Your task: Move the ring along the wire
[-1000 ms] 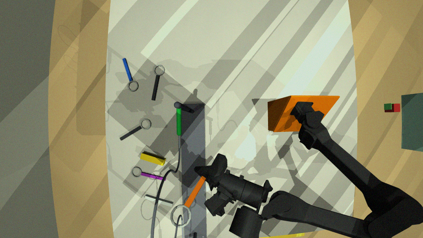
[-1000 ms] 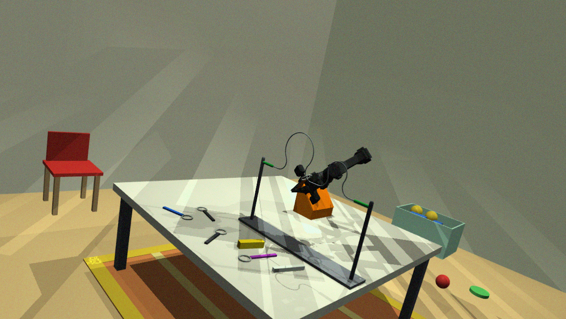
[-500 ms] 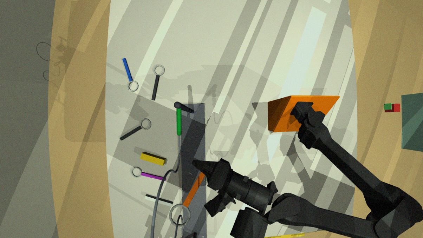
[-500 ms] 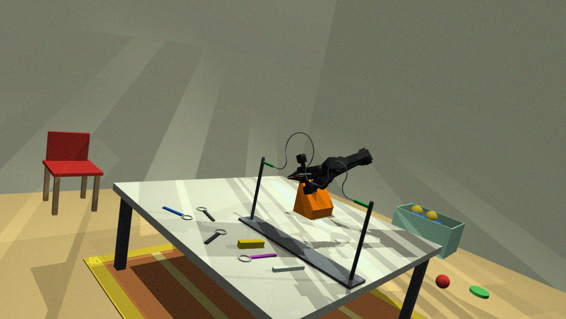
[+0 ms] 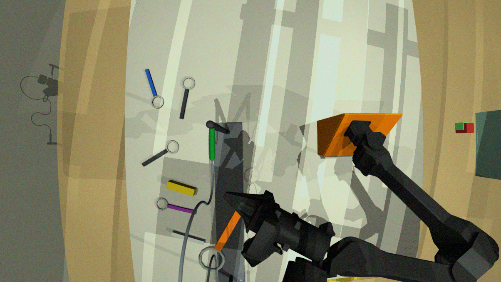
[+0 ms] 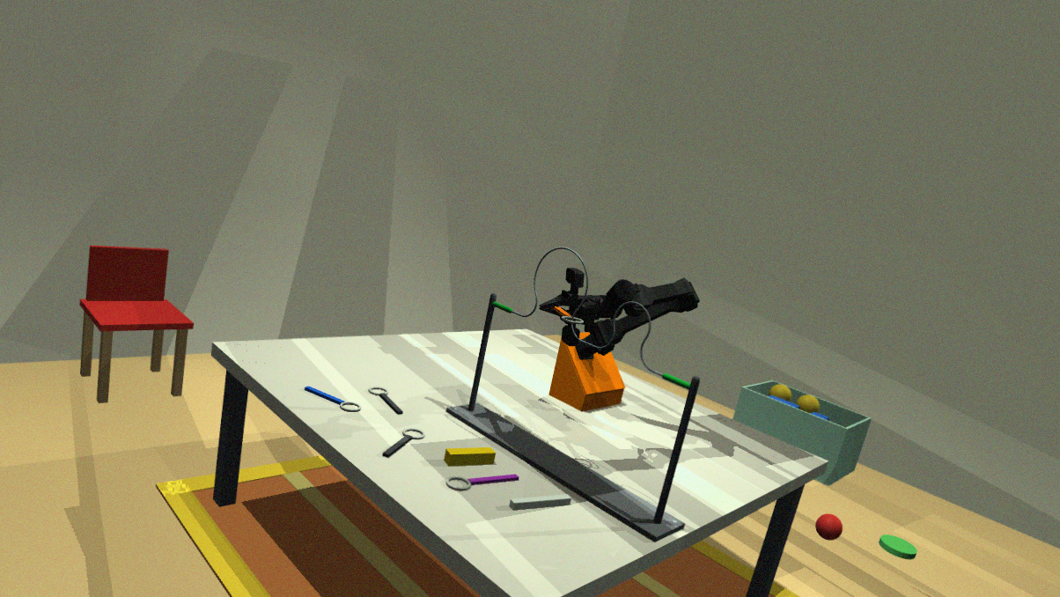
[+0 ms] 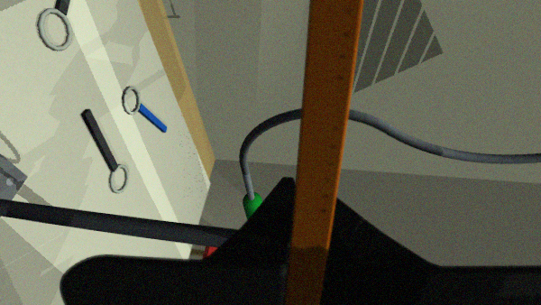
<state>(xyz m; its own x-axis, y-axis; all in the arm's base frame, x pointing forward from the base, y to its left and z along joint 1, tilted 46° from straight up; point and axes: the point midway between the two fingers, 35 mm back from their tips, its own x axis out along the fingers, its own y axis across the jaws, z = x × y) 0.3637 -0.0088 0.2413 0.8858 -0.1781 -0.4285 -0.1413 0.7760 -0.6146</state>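
My gripper (image 5: 235,201) (image 6: 551,305) (image 7: 296,189) is shut on the orange handle (image 5: 227,229) (image 6: 562,311) (image 7: 326,90) near its end. The ring (image 5: 199,258) (image 6: 580,320) is at the handle's other end, around the grey wire (image 5: 181,252) (image 6: 560,248) (image 7: 439,152) in its middle stretch; any contact is too small to tell. The ring is out of the wrist view. The green parts (image 5: 211,143) (image 6: 502,305) (image 6: 677,380) (image 7: 252,204) are beside the far post (image 6: 482,356) (image 7: 113,224) and near post (image 6: 676,452). In the wrist view the wire crosses behind the handle.
The wire's tall loop rises beside my gripper. The dark base (image 5: 227,168) (image 6: 563,467) lies below. Loose on the table are a yellow block (image 5: 180,188) (image 6: 469,456), a grey bar (image 6: 540,503), a purple-handled ring (image 6: 493,480), a blue-handled ring (image 7: 153,119) and dark-handled rings.
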